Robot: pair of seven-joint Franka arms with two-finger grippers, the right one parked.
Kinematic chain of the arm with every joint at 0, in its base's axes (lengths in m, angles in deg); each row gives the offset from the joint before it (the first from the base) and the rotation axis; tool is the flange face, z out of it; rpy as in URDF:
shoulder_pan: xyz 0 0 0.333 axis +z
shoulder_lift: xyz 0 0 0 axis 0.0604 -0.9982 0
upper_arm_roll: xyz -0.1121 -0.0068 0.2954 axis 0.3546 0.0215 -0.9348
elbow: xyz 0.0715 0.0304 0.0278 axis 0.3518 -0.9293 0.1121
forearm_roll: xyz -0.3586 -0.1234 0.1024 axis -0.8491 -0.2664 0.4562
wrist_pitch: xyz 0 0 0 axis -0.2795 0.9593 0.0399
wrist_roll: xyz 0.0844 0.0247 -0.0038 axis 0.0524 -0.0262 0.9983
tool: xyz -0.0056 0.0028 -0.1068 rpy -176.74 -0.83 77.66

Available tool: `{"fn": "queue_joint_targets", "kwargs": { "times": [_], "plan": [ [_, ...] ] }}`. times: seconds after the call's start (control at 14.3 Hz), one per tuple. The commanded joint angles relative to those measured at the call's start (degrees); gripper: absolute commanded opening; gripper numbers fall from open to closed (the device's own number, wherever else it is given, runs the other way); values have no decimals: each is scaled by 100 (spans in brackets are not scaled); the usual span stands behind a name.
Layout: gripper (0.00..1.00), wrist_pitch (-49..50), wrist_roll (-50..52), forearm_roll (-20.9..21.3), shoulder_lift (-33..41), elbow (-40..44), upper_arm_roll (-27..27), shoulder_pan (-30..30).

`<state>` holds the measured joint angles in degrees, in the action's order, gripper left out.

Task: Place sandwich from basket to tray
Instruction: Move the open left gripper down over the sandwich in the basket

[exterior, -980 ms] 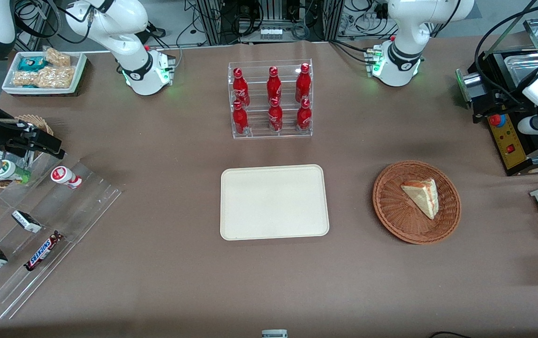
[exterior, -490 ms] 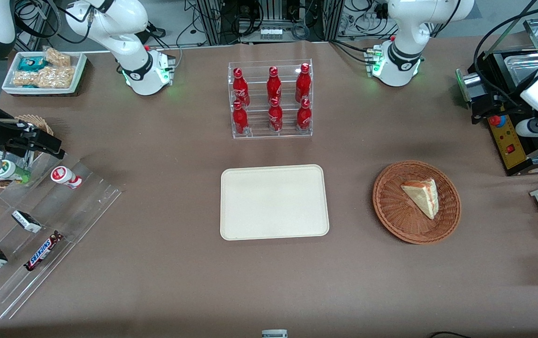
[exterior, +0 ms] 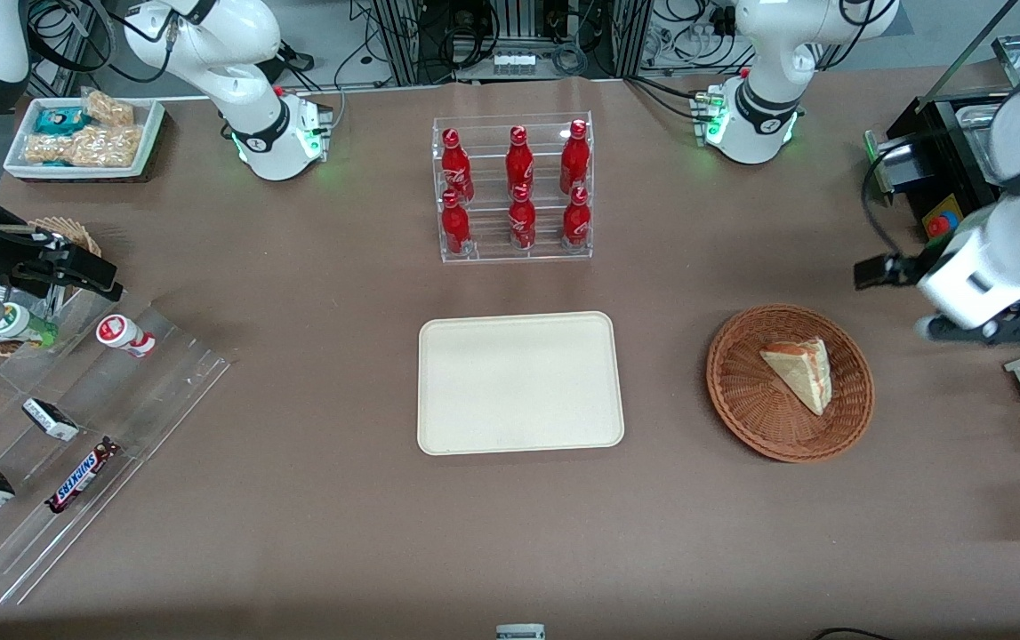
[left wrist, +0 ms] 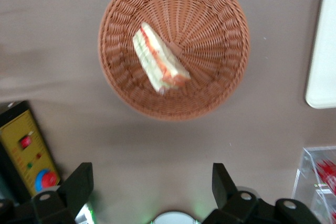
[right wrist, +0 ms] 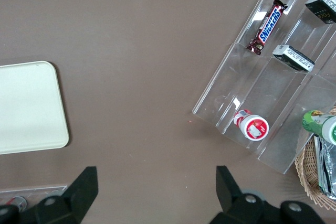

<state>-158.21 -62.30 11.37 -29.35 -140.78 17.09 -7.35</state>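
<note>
Beside end effector [left wrist: 149, 192]: one sandwich [exterior: 800, 372]

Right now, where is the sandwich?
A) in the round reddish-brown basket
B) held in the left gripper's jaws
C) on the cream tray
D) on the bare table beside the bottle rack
A: the sandwich lies in the basket; the tray holds nothing, and the gripper hangs above the table beside the basket, jaws open and empty.

tray [left wrist: 323, 56] cut by frame edge, sandwich [left wrist: 157, 61] blurred

White rounded arm links, black joint bands, green base lights; black-fingered gripper [left wrist: 152, 190].
</note>
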Motion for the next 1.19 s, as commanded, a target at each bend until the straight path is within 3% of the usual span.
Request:
{"fn": "queue_joint_targets", "kwargs": {
  "times": [0.0, 0.21, 0.35, 0.77, 1.12],
  "plan": [
    [100, -1233, 151, 107, 133, -1215, 26, 29],
    [100, -2588, 617, 344, 194, -2245, 26, 29],
    [100, -2924, 1159, 344, 177, -2405, 26, 37],
    [100, -4364, 4770, 344, 142, -3072, 26, 37],
    [99, -5245, 5399, 257, -86, -3487, 26, 178]
  ]
}}
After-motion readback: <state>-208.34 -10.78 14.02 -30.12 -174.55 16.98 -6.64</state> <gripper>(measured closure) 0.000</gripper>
